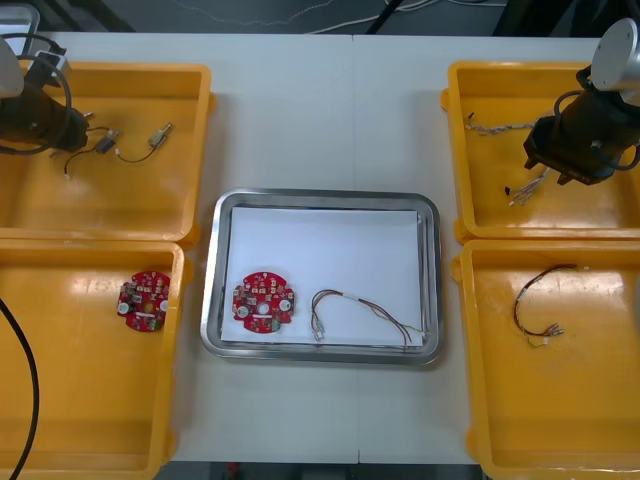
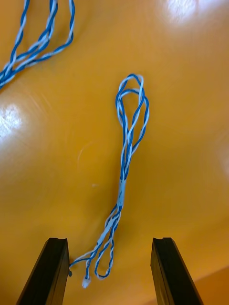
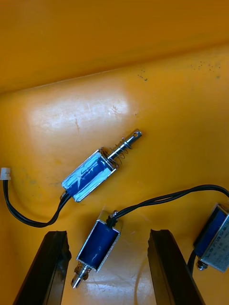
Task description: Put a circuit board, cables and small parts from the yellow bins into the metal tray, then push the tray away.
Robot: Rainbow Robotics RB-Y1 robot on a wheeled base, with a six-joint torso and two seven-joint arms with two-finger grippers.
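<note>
In the right wrist view, the twisted blue and white cable (image 2: 126, 162) lies on the floor of the far right yellow bin (image 2: 191, 109). Its loose ends are between the fingers of the right gripper (image 2: 109, 242), one end right against a finger, and its looped end points away from them. The fingers stand wide apart and grip nothing.

In the left wrist view, one small metal part (image 3: 98, 245) lies between the fingers of the left gripper (image 3: 109, 233), nearer to one of them. It has a blue body in a shiny frame, a spring pin and a black wire. These fingers also stand wide apart, with nothing held. A second part (image 3: 90, 174) lies just beyond them on the far left yellow bin (image 3: 114, 47).

In the front view, the metal tray (image 1: 325, 197) sits at the middle of the desk, white inside. A round red circuit board (image 1: 263, 300) is at its near left corner, with a thin cable (image 1: 360, 315) beside it.
</note>
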